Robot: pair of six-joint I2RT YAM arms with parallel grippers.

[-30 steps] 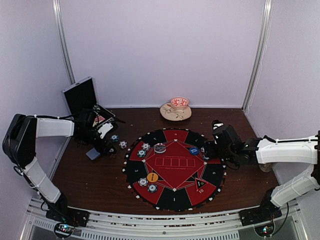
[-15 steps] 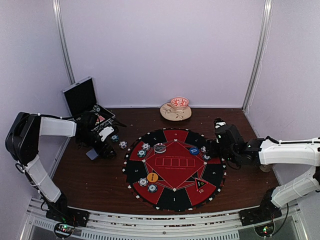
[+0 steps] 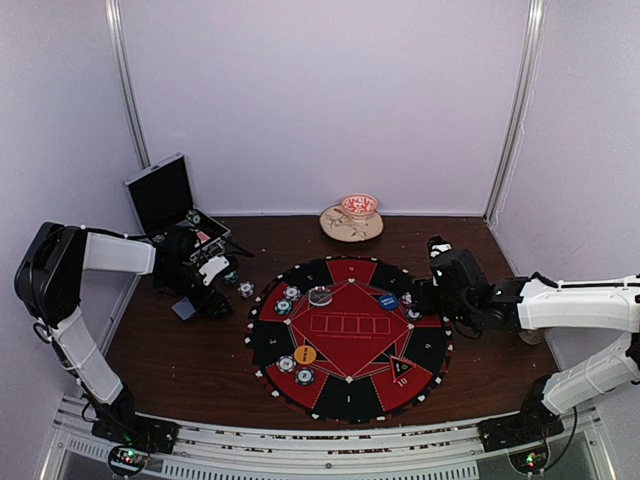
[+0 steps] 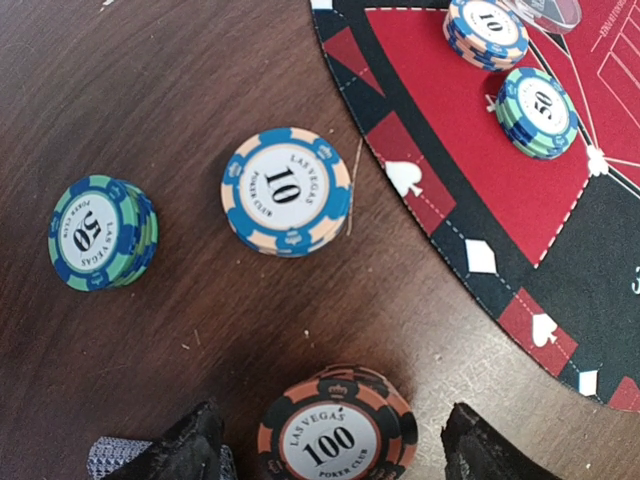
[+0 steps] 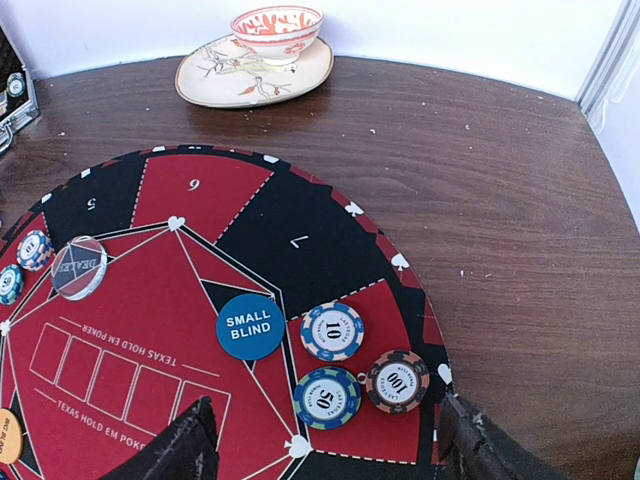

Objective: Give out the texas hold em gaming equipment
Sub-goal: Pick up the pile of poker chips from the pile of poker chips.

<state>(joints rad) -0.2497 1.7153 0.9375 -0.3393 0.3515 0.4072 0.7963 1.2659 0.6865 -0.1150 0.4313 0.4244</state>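
In the left wrist view, an orange-and-black stack of 100 chips [image 4: 335,432] stands on the wood between my left gripper's [image 4: 335,455] fingers, with a gap on each side; the jaws are open. Beyond it stand a blue 10 stack [image 4: 287,190] and a teal 50 stack [image 4: 100,232]. My right gripper [image 5: 330,455] hangs open over the mat's right side, above a 10 chip [image 5: 332,331], a 50 chip [image 5: 327,397], a 100 chip [image 5: 397,381] and the blue small-blind disc [image 5: 250,326]. A grey-blue card [image 3: 184,308] lies by the left gripper [image 3: 212,292].
The round red-and-black mat [image 3: 348,400] fills the table's middle, carrying more chip stacks [image 3: 291,293], a clear dealer button [image 3: 320,296] and an orange disc [image 3: 305,354]. The open black case [image 3: 165,195] stands at the back left. A plate with a bowl [image 3: 352,222] sits at the back.
My left gripper's jaws have narrowed around the 100 stack and the arm has settled slightly. The right gripper drew back a little to the right earlier and now holds still.
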